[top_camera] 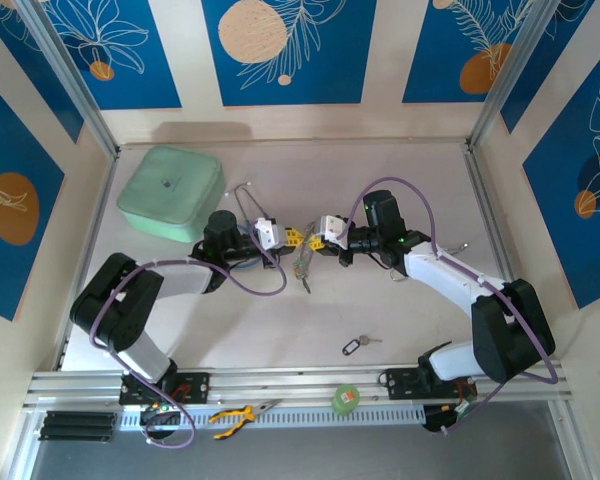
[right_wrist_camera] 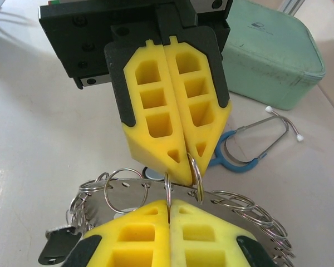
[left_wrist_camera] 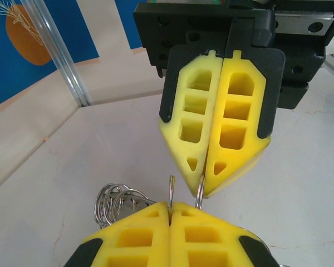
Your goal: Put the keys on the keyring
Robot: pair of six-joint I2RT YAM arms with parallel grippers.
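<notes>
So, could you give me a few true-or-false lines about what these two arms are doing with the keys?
1. The left gripper and right gripper are both shut on the keyring. True.
2. A key with a black tag lies loose on the table. True.
3. The left gripper holds the yellow-handled pliers. False: they lie at the table's near edge, untouched.
4. The blue stethoscope rests on top of the mint-green case. False: it lies on the table beside it.
</notes>
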